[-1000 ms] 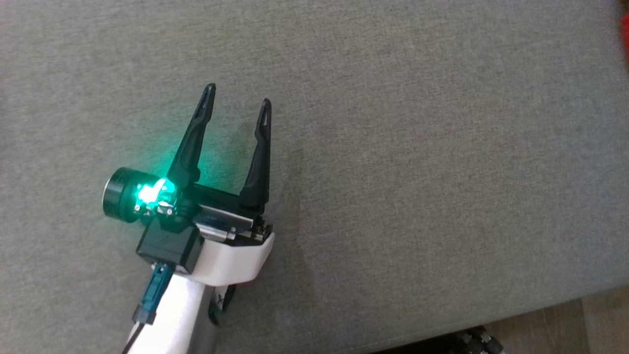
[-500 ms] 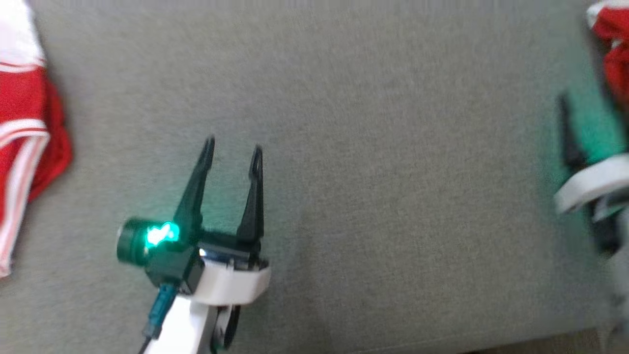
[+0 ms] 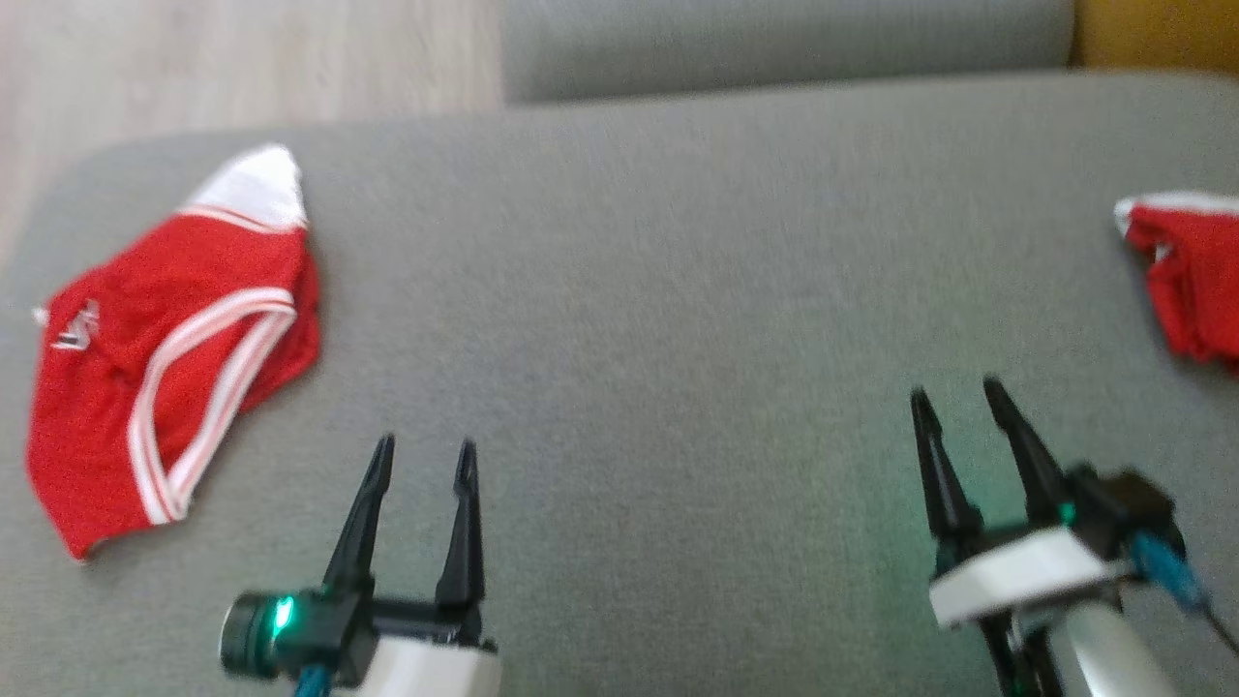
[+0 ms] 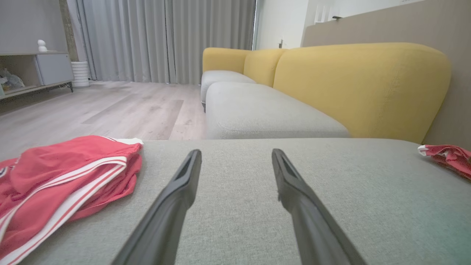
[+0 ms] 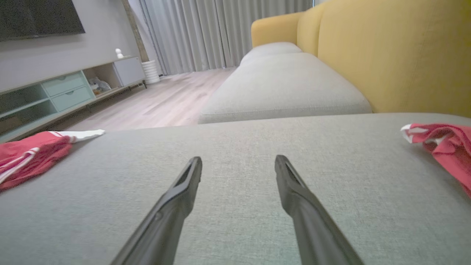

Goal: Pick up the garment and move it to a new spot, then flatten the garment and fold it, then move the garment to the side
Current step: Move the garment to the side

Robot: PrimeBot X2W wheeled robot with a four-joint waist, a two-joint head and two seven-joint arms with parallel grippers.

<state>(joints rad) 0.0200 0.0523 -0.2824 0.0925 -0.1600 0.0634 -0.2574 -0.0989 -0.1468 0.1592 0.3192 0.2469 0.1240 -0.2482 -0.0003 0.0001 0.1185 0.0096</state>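
Observation:
A red garment with white stripes and a white band (image 3: 165, 358) lies bunched at the left end of the grey sofa cushion (image 3: 658, 290). It also appears as the left red garment (image 4: 62, 173) (image 5: 33, 154) in both wrist views. A second, crumpled red garment (image 3: 1191, 281) (image 4: 447, 156) (image 5: 441, 143) lies at the right edge. My left gripper (image 3: 426, 445) (image 4: 236, 152) stands open and empty, to the right of the left garment and apart from it. Open and empty too, my right gripper (image 3: 954, 392) (image 5: 239, 159) sits short of the right garment.
Behind the cushion run a second grey seat (image 4: 265, 114) and a yellow backrest (image 4: 360, 81). Wooden floor (image 3: 242, 58) lies past the cushion's far left corner. A low cabinet (image 5: 73, 88) and curtains (image 5: 206, 33) stand across the room.
The head camera has swung, so both red garments and my right gripper came into the picture. Both grippers remain open with nothing in them.

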